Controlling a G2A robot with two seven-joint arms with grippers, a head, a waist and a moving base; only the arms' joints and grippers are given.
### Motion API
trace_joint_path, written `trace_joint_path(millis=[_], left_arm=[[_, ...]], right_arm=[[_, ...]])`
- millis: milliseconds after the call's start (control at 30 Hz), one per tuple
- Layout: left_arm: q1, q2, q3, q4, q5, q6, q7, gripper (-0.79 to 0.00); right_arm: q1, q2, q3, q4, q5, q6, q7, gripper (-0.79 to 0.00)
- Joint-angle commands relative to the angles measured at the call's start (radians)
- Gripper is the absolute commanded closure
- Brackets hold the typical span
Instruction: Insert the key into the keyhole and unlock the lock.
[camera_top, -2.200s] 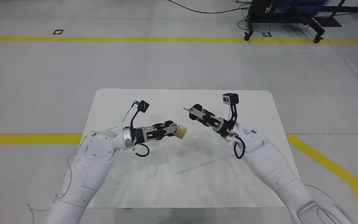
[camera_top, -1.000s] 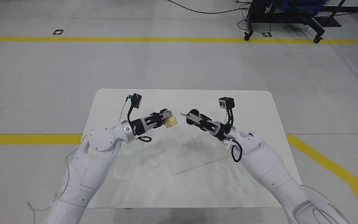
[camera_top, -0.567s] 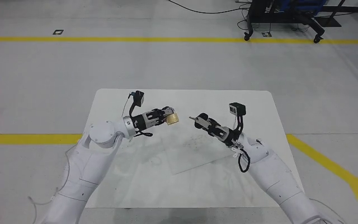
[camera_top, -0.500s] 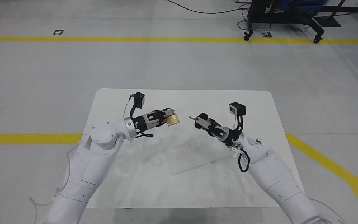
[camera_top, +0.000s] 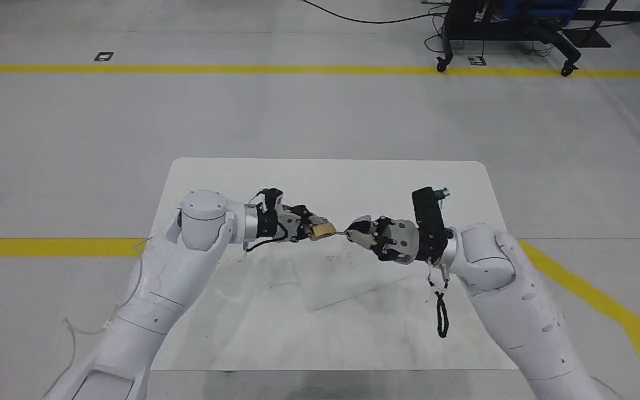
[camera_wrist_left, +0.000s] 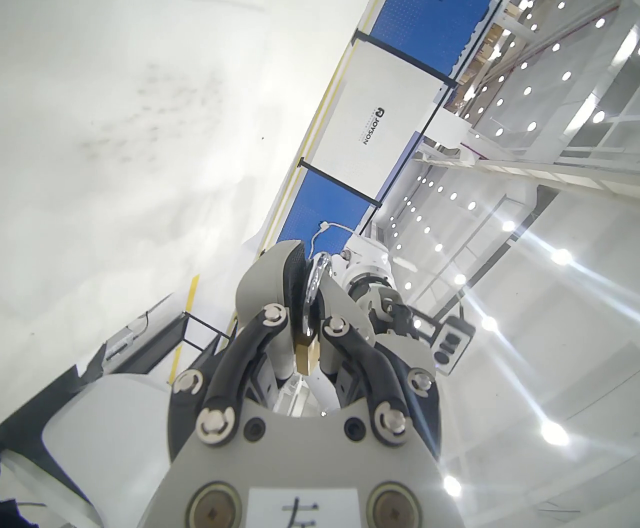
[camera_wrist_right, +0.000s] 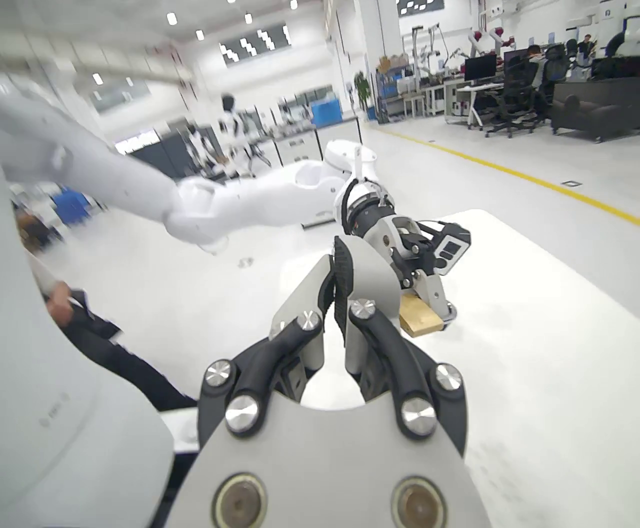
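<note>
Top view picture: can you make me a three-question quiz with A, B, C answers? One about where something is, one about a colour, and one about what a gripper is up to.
1. Where is the padlock?
A. on the floor
B. in a box
C. in the left gripper

2. What colour is the padlock's body?
A. brass yellow
B. red
C. blue

3. How is the right gripper?
A. wide open
B. shut on the key
C. holding a cup

Answers:
1 C: the left gripper's fingers clamp the padlock above the table.
2 A: the body shows brass yellow in the top and right wrist views.
3 B: its fingers pinch the key, whose tip points at the padlock.
</note>
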Motion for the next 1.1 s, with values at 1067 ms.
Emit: trace_joint_path(millis=[1067], left_arm=[[-0.068,-0.045,0.132,0.104,-0.033,0.028,0.116,0.0]], right_arm=[[-0.08,-0.006,-0.174,-0.451,-0.939,0.272,0.278,0.0]])
